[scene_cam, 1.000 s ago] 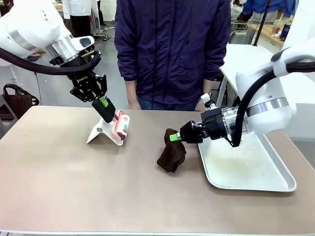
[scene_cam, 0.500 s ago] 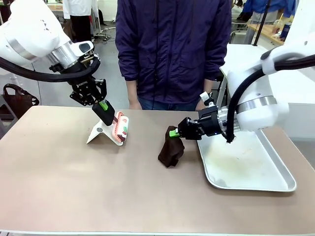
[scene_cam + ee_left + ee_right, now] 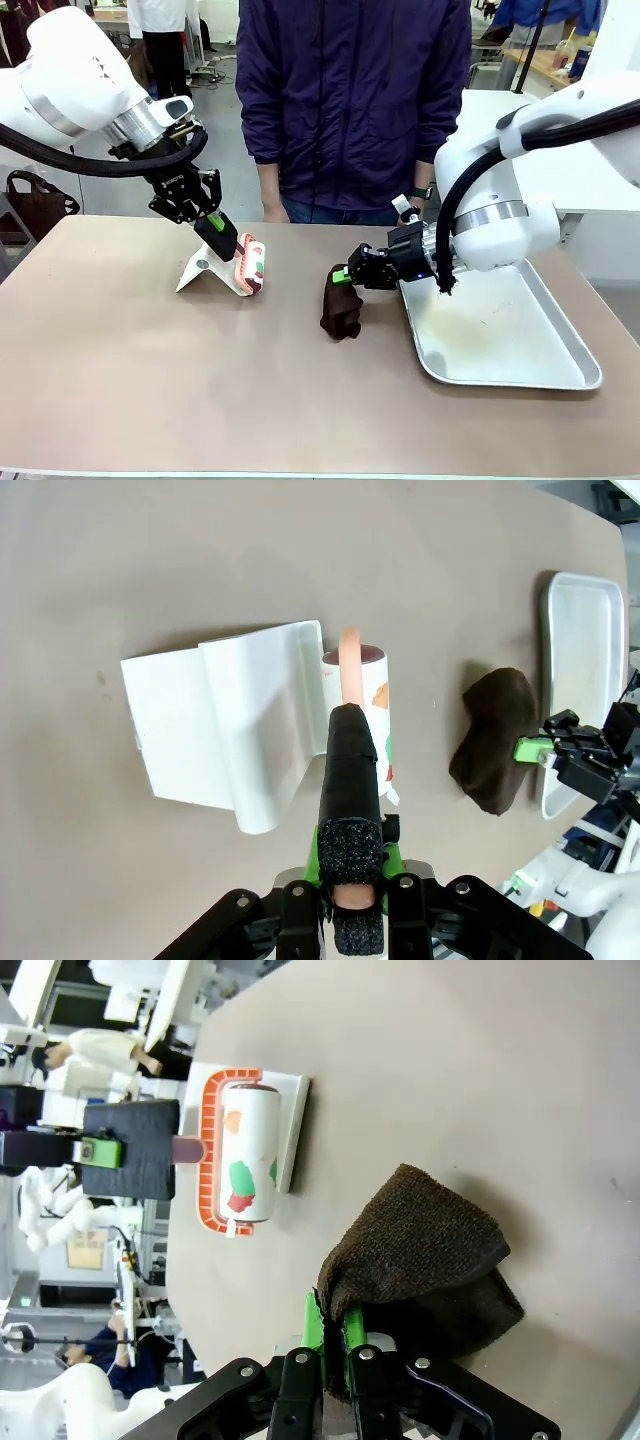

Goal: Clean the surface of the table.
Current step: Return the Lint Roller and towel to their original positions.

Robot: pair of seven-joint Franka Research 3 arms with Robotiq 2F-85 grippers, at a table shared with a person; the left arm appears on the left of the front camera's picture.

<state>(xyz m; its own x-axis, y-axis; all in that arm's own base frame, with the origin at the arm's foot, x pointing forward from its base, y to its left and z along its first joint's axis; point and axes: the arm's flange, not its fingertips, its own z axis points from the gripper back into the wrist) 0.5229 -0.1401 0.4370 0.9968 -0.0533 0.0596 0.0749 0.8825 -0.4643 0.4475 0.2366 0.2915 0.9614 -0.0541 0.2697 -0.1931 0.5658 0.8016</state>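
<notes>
Table (image 3: 150, 390) spans nearly the whole front view, its pale near edge along the bottom of the frame.
Open taupe surface fills the lower left and lower centre; one metal tray (image 3: 560, 375) sits at lower right, close to the right edge. One person (image 3: 350, 100) stands at the far edge, top centre. One white holder (image 3: 200, 270) rests upper left of centre, one lint roller (image 3: 250, 265) against it. One dark brown cloth (image 3: 342, 308) stands mid-frame, just left of the tray. Left gripper (image 3: 218, 232) is clamped on the roller's handle; right gripper (image 3: 342, 275) pinches the cloth's top.
</notes>
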